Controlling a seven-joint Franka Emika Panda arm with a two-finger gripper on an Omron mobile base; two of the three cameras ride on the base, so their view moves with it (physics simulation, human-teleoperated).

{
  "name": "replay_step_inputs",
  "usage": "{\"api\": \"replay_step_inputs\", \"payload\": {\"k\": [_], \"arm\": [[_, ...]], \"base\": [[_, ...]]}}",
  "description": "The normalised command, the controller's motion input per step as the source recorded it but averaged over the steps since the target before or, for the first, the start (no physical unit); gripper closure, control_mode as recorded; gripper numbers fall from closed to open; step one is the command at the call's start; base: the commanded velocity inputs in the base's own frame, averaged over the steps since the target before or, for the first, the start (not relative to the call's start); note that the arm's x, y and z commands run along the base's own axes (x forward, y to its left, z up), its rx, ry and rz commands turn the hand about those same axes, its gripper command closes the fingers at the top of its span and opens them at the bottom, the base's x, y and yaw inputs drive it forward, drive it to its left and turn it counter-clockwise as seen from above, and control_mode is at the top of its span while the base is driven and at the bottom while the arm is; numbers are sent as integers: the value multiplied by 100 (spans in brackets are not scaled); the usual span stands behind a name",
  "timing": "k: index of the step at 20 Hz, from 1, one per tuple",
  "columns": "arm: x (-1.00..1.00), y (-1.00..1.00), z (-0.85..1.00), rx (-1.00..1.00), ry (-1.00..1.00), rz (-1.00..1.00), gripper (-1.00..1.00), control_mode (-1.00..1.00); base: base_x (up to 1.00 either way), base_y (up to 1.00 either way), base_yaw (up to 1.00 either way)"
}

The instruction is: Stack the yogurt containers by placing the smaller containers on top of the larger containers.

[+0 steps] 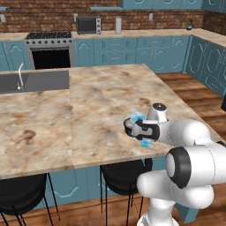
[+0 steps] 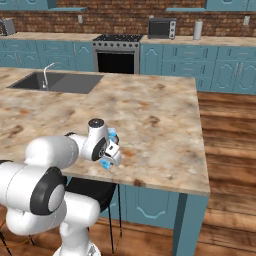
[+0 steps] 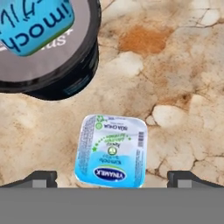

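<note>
In the hand view a squat dark tub (image 3: 65, 83) with a pale grey top sits at the upper left, and a small light-blue yogurt cup (image 3: 35, 24) rests on that top. A second small blue cup (image 3: 111, 151) stands on the marble counter below it, apart from the tub. My gripper (image 3: 113, 178) hangs open straight above this cup, one finger tip (image 3: 43, 177) on each side, touching nothing. From the base cameras the hand (image 1: 145, 130) covers most of the tub (image 1: 127, 127). The stacked cup (image 1: 134, 117) (image 2: 113, 134) and the lower cup (image 1: 145, 143) (image 2: 105, 164) peek out.
The cups stand close to the island counter's front edge (image 1: 88, 165). A sink (image 1: 35, 81) with a faucet is set in the far left of the counter. Black stools (image 1: 121, 176) stand under the edge. A stove (image 1: 49, 48) and cabinets line the back wall.
</note>
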Motion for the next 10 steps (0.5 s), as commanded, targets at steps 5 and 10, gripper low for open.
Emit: {"api": "replay_step_inputs", "payload": {"k": [5,10], "arm": [[1,-1,-12,0,0,0,-100,-100],[7,-1,-12,0,0,0,-100,-100]], "base": [[0,0,0],[0,0,0]]}}
